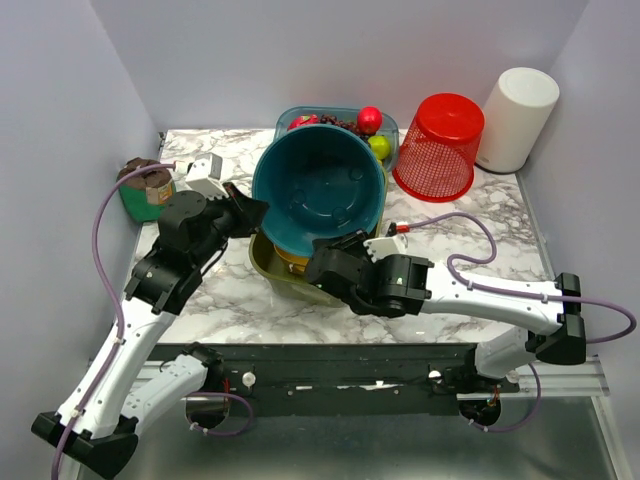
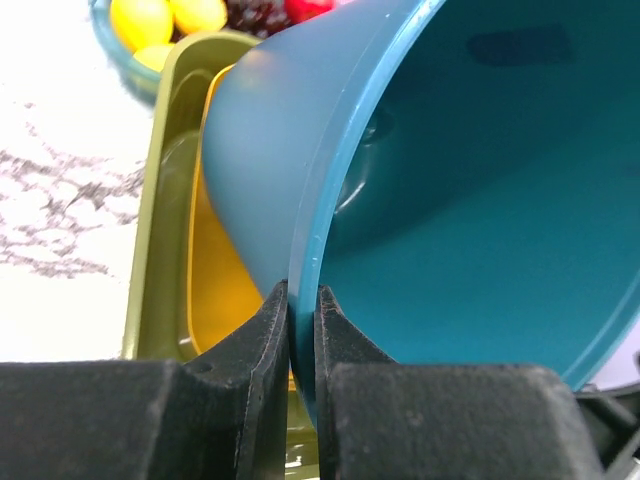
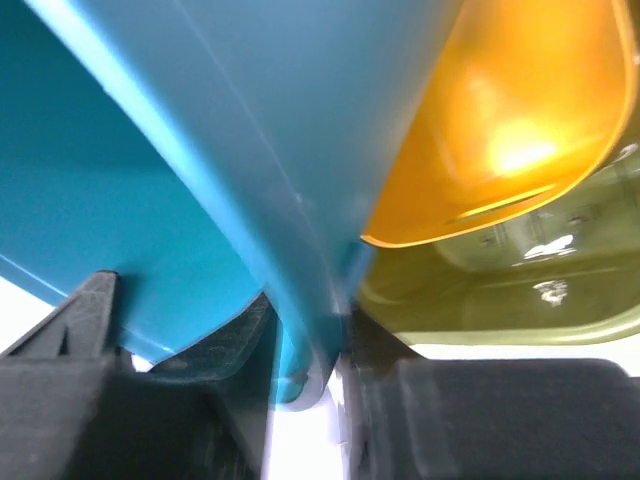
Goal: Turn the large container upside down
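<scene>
The large container is a teal round tub (image 1: 320, 190), lifted and tilted with its opening facing up toward the camera. My left gripper (image 1: 250, 213) is shut on its left rim; in the left wrist view the rim (image 2: 302, 300) runs between the two black fingers. My right gripper (image 1: 335, 255) is part open around the tub's near rim (image 3: 305, 340). The tub hangs above an olive tray (image 1: 275, 268) that holds a yellow bowl (image 2: 215, 280), which also shows in the right wrist view (image 3: 520, 130).
A clear blue bin of fruit (image 1: 372, 125) sits behind the tub. A red mesh basket (image 1: 437, 145) lies upside down at the back right beside a white cylinder (image 1: 515, 118). A green pot (image 1: 143, 190) stands at the left edge.
</scene>
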Robot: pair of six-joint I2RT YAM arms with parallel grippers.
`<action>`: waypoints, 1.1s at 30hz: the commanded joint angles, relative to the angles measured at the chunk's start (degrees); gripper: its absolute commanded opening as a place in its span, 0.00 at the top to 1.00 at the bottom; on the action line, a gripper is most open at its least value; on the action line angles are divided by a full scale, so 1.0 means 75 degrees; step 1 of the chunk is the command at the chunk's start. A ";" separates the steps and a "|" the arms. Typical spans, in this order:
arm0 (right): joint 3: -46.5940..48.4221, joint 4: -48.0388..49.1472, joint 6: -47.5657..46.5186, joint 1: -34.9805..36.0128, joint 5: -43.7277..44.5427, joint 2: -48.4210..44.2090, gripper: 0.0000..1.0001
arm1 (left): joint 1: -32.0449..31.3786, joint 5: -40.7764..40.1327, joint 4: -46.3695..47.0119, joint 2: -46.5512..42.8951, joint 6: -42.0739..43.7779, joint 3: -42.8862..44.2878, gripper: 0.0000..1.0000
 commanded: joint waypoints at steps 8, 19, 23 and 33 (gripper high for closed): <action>-0.0201 0.2879 0.2362 -0.0094 0.0335 -0.0445 0.54 | -0.0257 0.2331 0.0077 -0.0486 -0.0390 0.0170 1.00; -0.0576 0.3067 0.3333 -0.0094 0.0206 -0.0270 0.64 | -0.0281 0.2262 0.2339 -0.2044 -0.0308 -0.1986 1.00; -0.0600 0.3056 0.3287 -0.0094 0.0464 -0.0281 0.54 | -0.0281 0.2331 0.2711 -0.2255 -0.0073 -0.2232 1.00; -0.0459 0.3055 0.3357 -0.0094 0.0523 -0.0024 0.73 | -0.0292 0.2414 0.3195 -0.2514 -0.0097 -0.2655 1.00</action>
